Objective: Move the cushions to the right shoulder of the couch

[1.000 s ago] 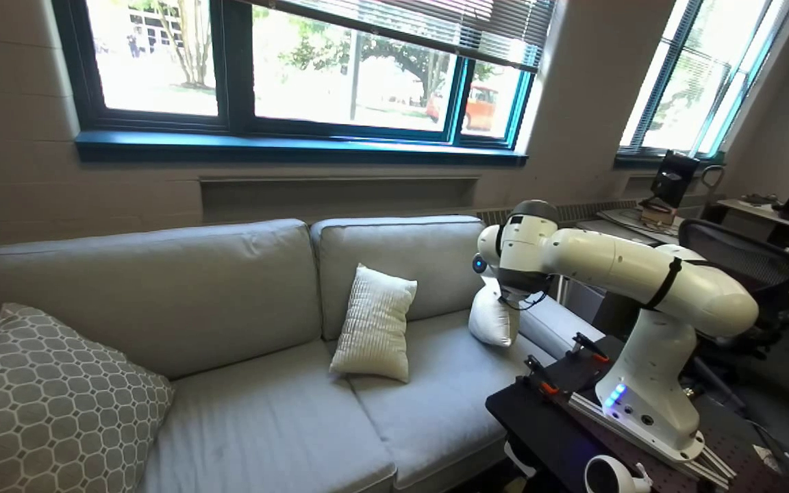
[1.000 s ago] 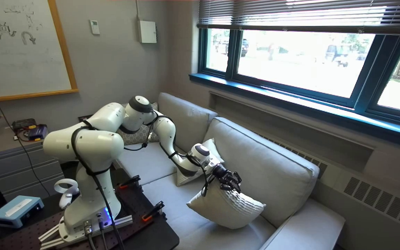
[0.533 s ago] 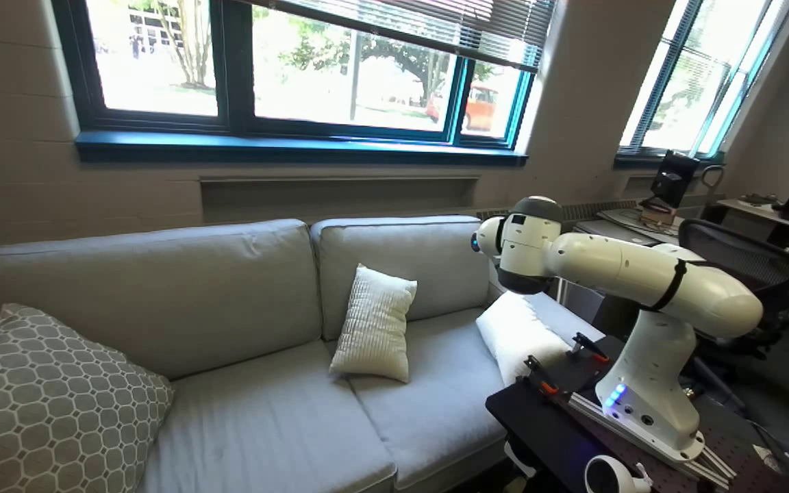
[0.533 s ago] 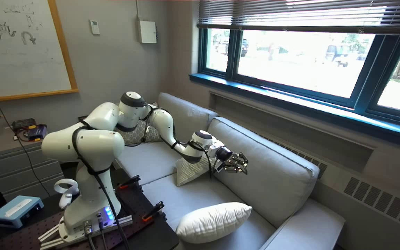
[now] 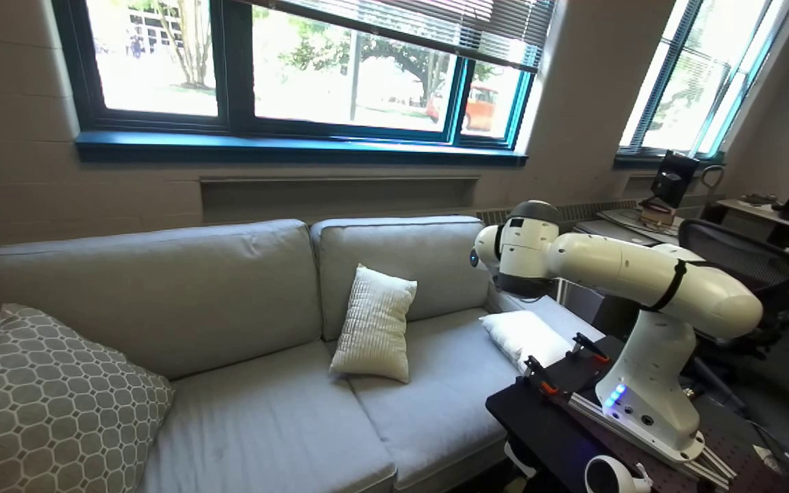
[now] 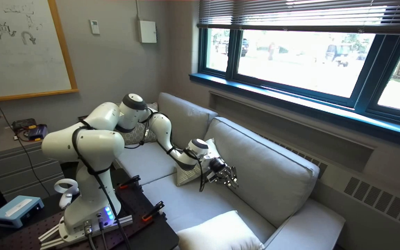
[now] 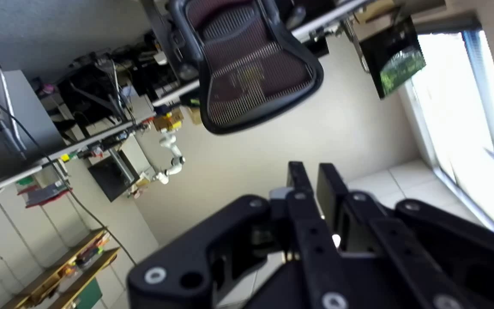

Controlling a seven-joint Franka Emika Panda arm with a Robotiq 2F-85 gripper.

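One cream-white cushion (image 5: 528, 337) lies on the seat near the armrest (image 5: 560, 315), its near part hidden by the robot's table. It also shows in an exterior view (image 6: 221, 233), cut off by the lower edge, its corner near the armrest (image 6: 313, 224); whether they touch I cannot tell. The other cushion (image 5: 375, 325) leans against the back cushions at the couch's middle, partly behind my arm in an exterior view (image 6: 189, 173). My gripper (image 6: 234, 178) hangs above the seat, beyond the dropped cushion. In the wrist view the gripper (image 7: 311, 165) has its fingers apart with nothing between.
A larger grey lattice-patterned pillow (image 5: 59, 404) sits at the couch's far end. The tall back cushions (image 6: 259, 170) stand close behind the gripper. My base's black table (image 5: 524, 404) with clamps (image 6: 153, 211) borders the seat. The wrist view faces an office chair (image 7: 255, 77).
One second ago my gripper held the cushion up. It then let go and rose, and the cushion dropped onto the seat and settled flatter towards the table. The gripper has since lowered slightly.
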